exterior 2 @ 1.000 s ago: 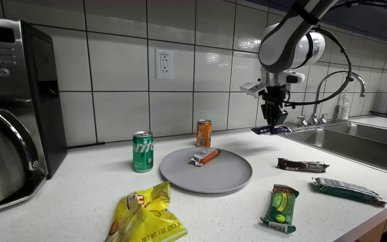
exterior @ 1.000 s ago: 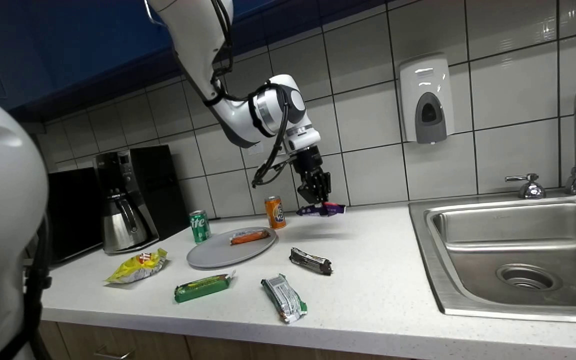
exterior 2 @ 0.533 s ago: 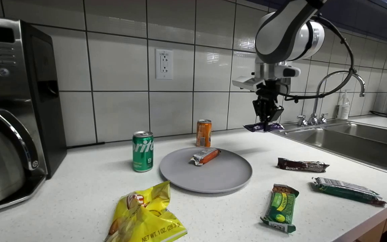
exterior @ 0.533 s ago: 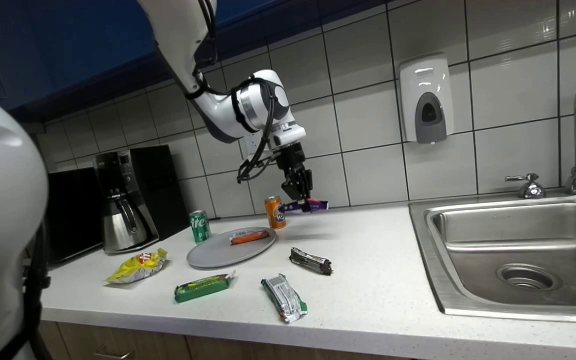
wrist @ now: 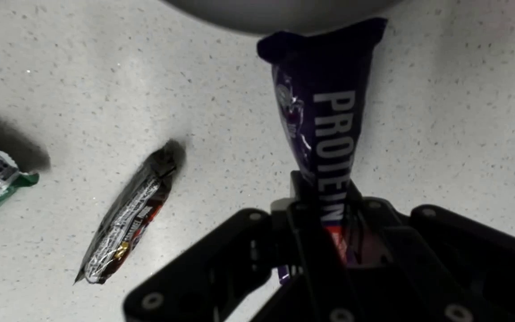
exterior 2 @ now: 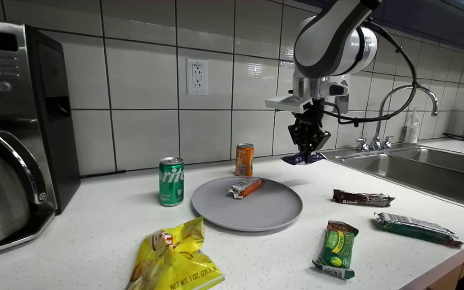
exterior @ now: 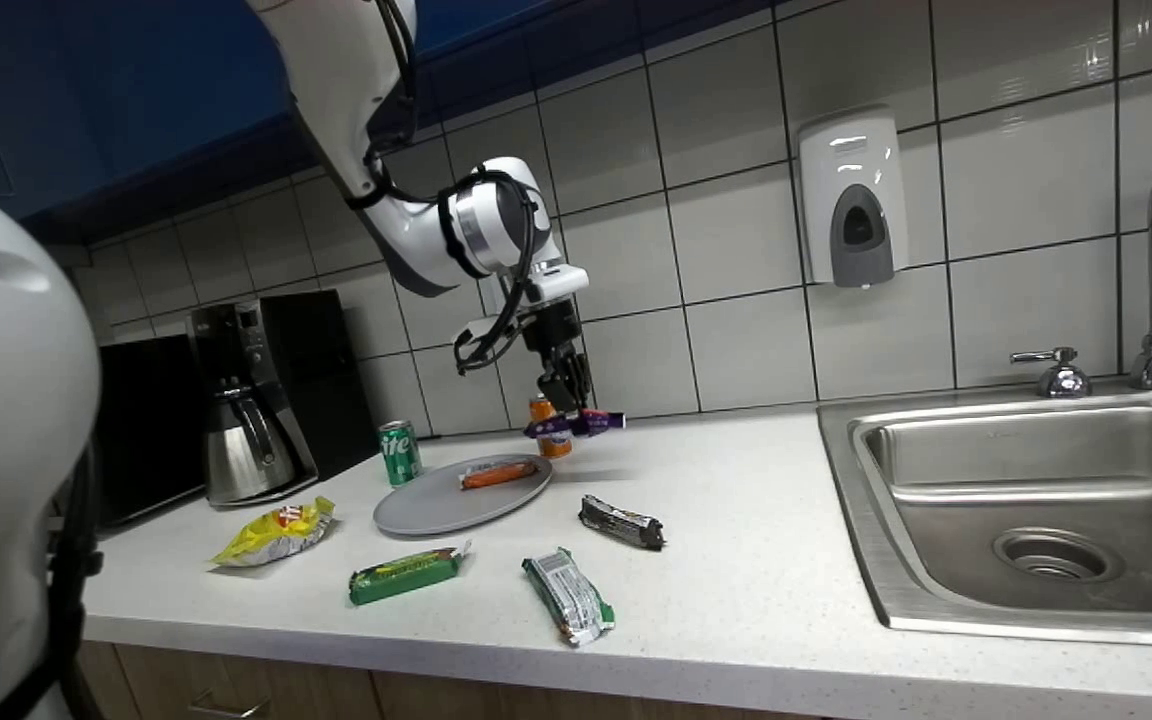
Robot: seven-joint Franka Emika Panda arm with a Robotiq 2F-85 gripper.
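Pincer (exterior 2: 307,154) pinching a purple bar (wrist: 324,120), aloft over a white desk (exterior 2: 95,229), seemingly close to a gray plate (exterior 2: 270,213), an orange bar (exterior 2: 251,187) lying on the plate, an orange can (exterior 2: 244,160) standing near it, a brown bar (exterior 2: 362,198) on the desk.

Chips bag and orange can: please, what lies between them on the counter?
The plate, with the orange bar on it, lies between the chips bag and the orange can; this shows in both exterior views.

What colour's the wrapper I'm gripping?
The wrapper is dark purple with white lettering and some red, clearest in the wrist view.
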